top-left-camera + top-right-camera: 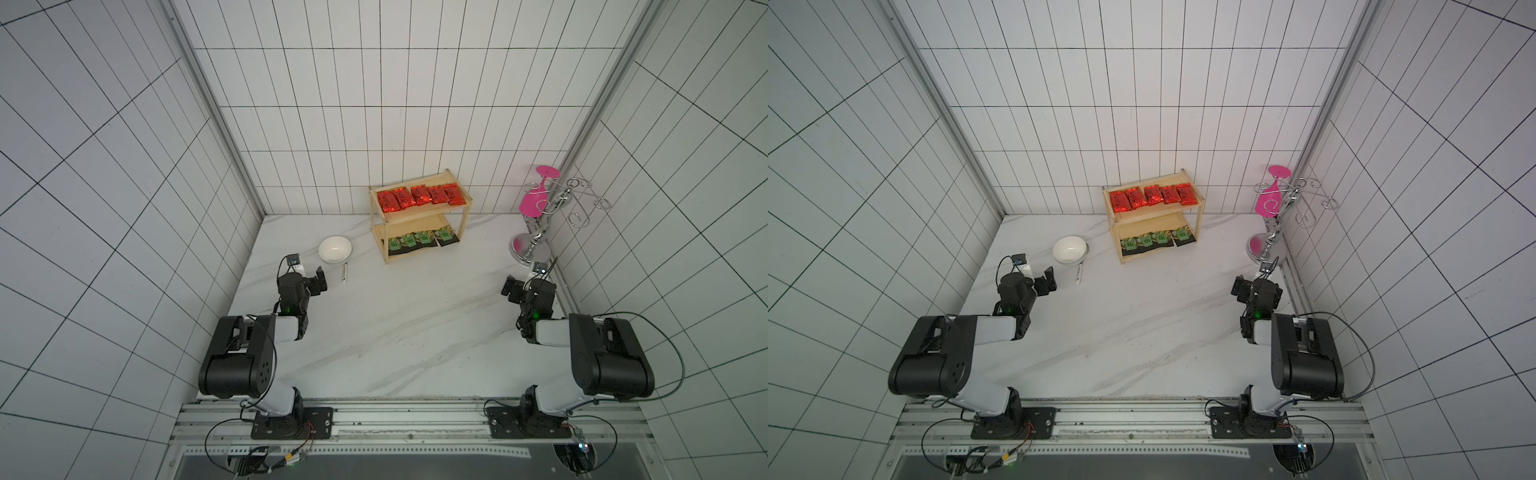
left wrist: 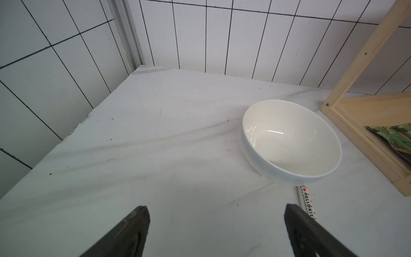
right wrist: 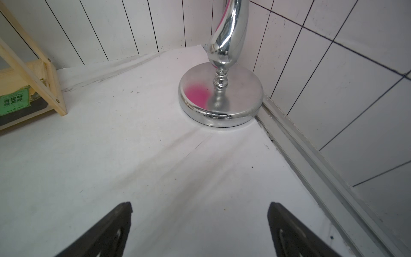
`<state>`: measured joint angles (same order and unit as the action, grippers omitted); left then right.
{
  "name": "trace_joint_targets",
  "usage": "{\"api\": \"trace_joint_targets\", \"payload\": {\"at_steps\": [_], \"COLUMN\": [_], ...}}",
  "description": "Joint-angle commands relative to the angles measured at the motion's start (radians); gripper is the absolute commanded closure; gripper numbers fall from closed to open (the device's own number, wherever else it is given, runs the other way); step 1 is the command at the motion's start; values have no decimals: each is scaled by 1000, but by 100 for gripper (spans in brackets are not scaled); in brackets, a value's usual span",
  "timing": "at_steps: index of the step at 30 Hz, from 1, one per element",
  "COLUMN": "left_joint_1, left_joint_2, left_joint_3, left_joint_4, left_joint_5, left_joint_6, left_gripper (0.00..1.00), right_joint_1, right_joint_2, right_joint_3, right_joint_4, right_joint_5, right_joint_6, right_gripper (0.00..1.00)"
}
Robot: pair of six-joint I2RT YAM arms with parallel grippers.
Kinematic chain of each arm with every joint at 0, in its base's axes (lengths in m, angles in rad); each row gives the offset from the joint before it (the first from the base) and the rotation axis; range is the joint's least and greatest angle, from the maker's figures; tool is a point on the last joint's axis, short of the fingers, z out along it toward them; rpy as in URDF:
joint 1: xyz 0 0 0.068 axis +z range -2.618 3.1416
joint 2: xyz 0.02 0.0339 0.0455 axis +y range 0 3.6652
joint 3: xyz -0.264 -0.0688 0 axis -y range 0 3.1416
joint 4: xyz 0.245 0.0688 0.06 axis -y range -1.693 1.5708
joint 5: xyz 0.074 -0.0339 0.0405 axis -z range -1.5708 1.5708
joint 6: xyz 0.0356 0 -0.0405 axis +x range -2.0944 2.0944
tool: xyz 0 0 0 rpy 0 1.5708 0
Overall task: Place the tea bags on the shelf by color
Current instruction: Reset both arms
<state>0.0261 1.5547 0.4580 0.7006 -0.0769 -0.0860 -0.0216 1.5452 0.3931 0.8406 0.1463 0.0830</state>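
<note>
The light wood shelf (image 1: pixel 376 226) (image 1: pixel 1112 227) stands at the back of the table. Several red foil tea bags (image 1: pixel 422 196) (image 1: pixel 1152 196) lie in a row on its upper board. Several black tea bags with green labels (image 1: pixel 424 240) (image 1: pixel 1156 240) lie on the lower board. My left gripper (image 1: pixel 311 274) (image 2: pixel 214 210) is open and holds nothing; it hovers over the table near the bowl. My right gripper (image 1: pixel 521 279) (image 3: pixel 200 205) is open too, with bare table between its fingers, near the chrome stand. The wrist views catch shelf corners (image 2: pixel 364 55) (image 3: pixel 53 86) and a black tea bag (image 3: pixel 13 102).
A white bowl (image 1: pixel 335 249) (image 2: pixel 291 142) sits left of the shelf, with a thin white sachet (image 1: pixel 345 275) (image 2: pixel 308 204) just in front of it. A chrome stand (image 1: pixel 536 245) (image 3: pixel 220 98) with a pink glass (image 1: pixel 534 199) occupies the back right corner. Tiled walls close three sides.
</note>
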Motion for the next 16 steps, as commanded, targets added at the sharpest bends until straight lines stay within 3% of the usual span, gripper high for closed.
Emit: {"api": "trace_joint_targets", "payload": {"at_steps": [1,8,11,16], "left_joint_1": [10,8,8,8], "left_joint_2": [19,22,21,11], "left_joint_3": [22,24,21,11], "left_joint_4": [22,23,24,34], "left_joint_5": [25,14,13,11], "left_joint_6": [-8,-9,-9,-9], "left_gripper": [2,2,2,2], "right_joint_1": [19,19,-3,0], "right_joint_2": [-8,6,11,-6], "right_joint_3": [14,48,67,41], "right_joint_4": [19,-36,-72,-35], "right_joint_5": [31,12,-151,-142], "right_joint_6": [-20,-29,-65,-68], "right_gripper": [1,1,1,1]}}
